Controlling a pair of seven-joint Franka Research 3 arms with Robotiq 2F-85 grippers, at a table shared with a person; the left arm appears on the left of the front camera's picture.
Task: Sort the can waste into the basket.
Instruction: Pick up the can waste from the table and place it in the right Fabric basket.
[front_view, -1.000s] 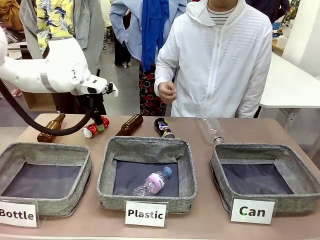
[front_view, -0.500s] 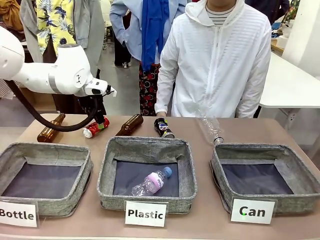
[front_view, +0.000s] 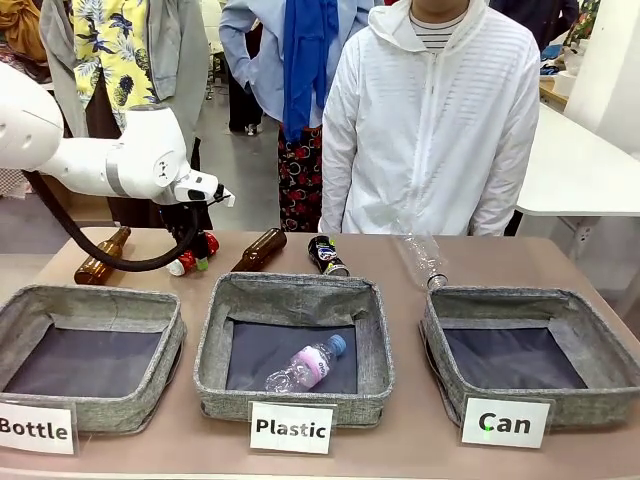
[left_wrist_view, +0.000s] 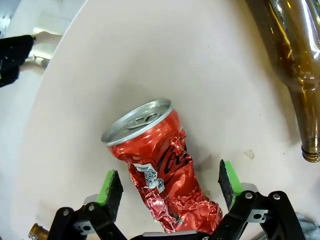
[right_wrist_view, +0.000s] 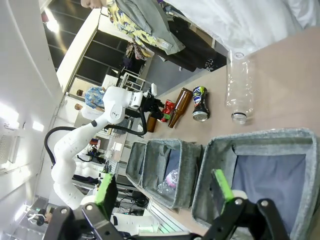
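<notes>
The crushed red can (left_wrist_view: 160, 165) lies on its side on the table between my left gripper's (left_wrist_view: 170, 182) green pads (left_wrist_view: 111, 186), with a small gap on each side. In the front view that gripper (front_view: 192, 255) is down at the red can (front_view: 208, 243) at the table's far left. The black can (front_view: 325, 255) lies at the far middle. At the front right stands the grey "Can" basket (front_view: 445, 300), holding nothing. My right gripper (right_wrist_view: 164, 187) is held open off to the side, grasping nothing.
The "Plastic" basket (front_view: 215, 340) holds one clear bottle (front_view: 305, 365). The "Bottle" basket (front_view: 170, 345) stands at the left. Two brown bottles (front_view: 100, 257) (front_view: 262, 248) flank the red can; a clear bottle (front_view: 422, 258) lies at the far right. A person (front_view: 430, 120) stands behind the table.
My left arm has come down and its jaws have narrowed around the red can. The person's hand has drawn back from the table's far edge.
</notes>
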